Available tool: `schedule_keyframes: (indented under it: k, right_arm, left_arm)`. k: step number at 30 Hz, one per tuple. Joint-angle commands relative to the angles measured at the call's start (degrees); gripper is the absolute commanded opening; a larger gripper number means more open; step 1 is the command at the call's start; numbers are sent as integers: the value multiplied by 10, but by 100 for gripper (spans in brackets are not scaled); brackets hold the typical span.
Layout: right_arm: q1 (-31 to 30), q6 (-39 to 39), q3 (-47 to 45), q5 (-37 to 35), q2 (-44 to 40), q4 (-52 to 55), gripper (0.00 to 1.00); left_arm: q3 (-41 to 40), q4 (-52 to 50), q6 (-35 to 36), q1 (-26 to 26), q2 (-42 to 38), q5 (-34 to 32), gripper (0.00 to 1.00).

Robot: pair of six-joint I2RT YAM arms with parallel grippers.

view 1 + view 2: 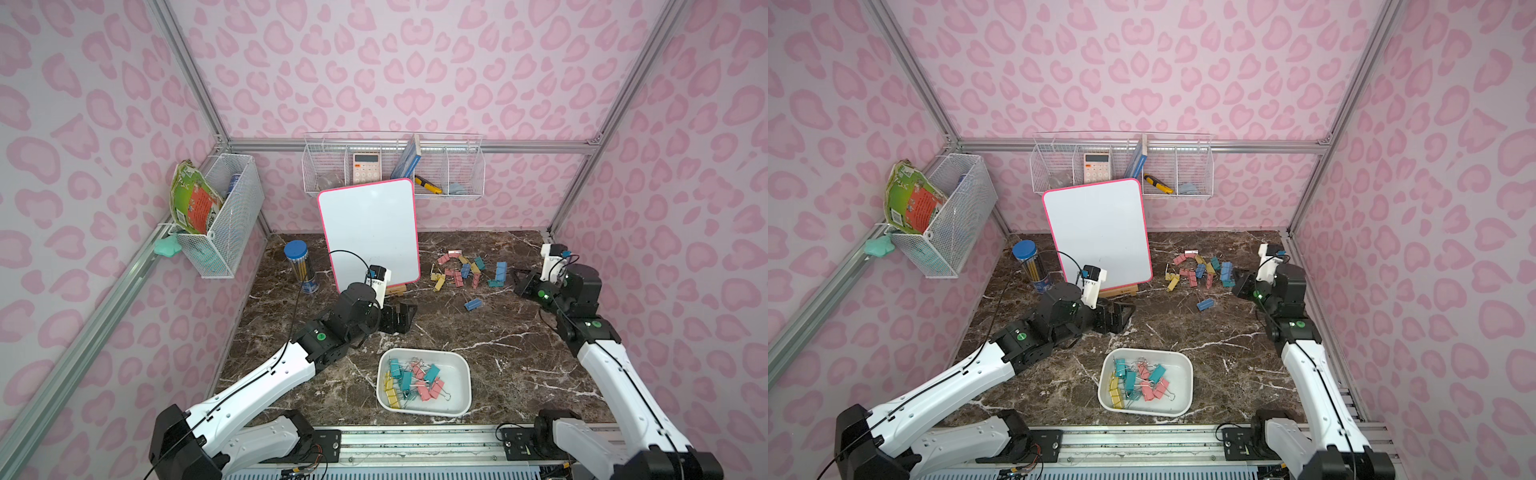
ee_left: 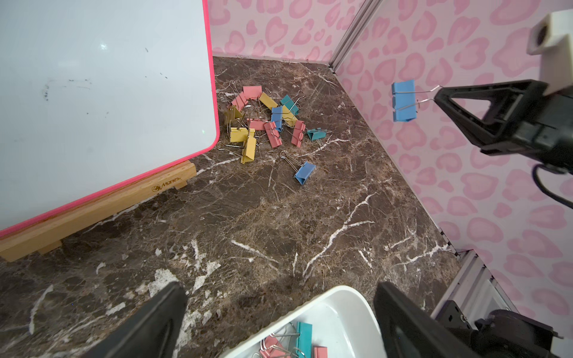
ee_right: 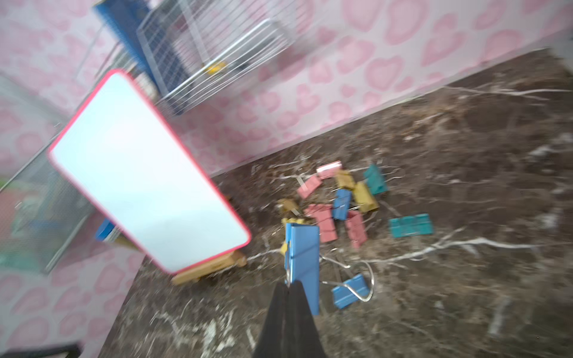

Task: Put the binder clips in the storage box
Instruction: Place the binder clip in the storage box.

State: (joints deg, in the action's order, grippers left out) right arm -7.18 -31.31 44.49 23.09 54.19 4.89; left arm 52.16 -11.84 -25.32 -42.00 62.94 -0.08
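Several pastel binder clips [image 1: 461,268] lie in a loose pile at the back right of the marble table, also seen in the left wrist view [image 2: 266,124]. One blue clip [image 1: 473,304] lies apart, nearer the front. My right gripper [image 3: 288,286] is shut on the wire handle of a blue binder clip [image 3: 305,257], which hangs above the table [image 2: 403,100] beside the pile. The white storage box [image 1: 455,390] at the front centre holds several clips [image 1: 409,380]. My left gripper [image 2: 279,310] stands open and empty over the box's far corner [image 2: 341,307].
A pink-framed whiteboard [image 1: 372,237] on a wooden easel stands left of the pile. A pencil jar [image 1: 301,266] stands at the back left. Wire baskets hang on the back wall [image 1: 395,166] and the left wall [image 1: 224,216].
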Motion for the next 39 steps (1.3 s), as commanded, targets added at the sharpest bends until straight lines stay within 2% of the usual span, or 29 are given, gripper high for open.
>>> schedule_keyframes:
  k: [1,5,10,13,16,25,26,29,32,36,39]
  right_arm:
    - [-99,-38,-23,-43,-55,61,0]
    - [-234,-111,-71,-74,-107,57,0]
    - [-411,-184,-107,-143,-104,63,0]
    - [-484,-211,-129,-164,-72,34,0]
    - [-520,-212,-135,-165,-27,1,0]
    - [-559,-181,-131,-151,104,-37,1]
    - [-559,-181,-129,-150,107,-38,7]
    - [-558,-174,-120,-171,91,-37,33]
    - [-550,-170,-121,-221,52,-35,42]
    - [-480,-163,-135,-272,-30,-33,47]
    - [-368,-166,-157,-263,-87,-50,50]
  left_arm:
    - [2,12,12,0,-4,-28,99]
    - [-9,23,3,0,-15,-58,99]
    - [-14,27,-2,0,-24,-73,99]
    - [-14,26,-4,0,-23,-73,99]
    - [-13,26,-6,0,-23,-71,99]
    - [-1,16,-1,0,-12,-68,99]
    - [2,15,0,0,-8,-65,99]
    - [11,13,4,0,3,-53,99]
    - [26,11,4,0,21,-52,99]
    - [52,8,5,-1,52,-43,99]
    - [71,14,8,-3,77,-29,98]
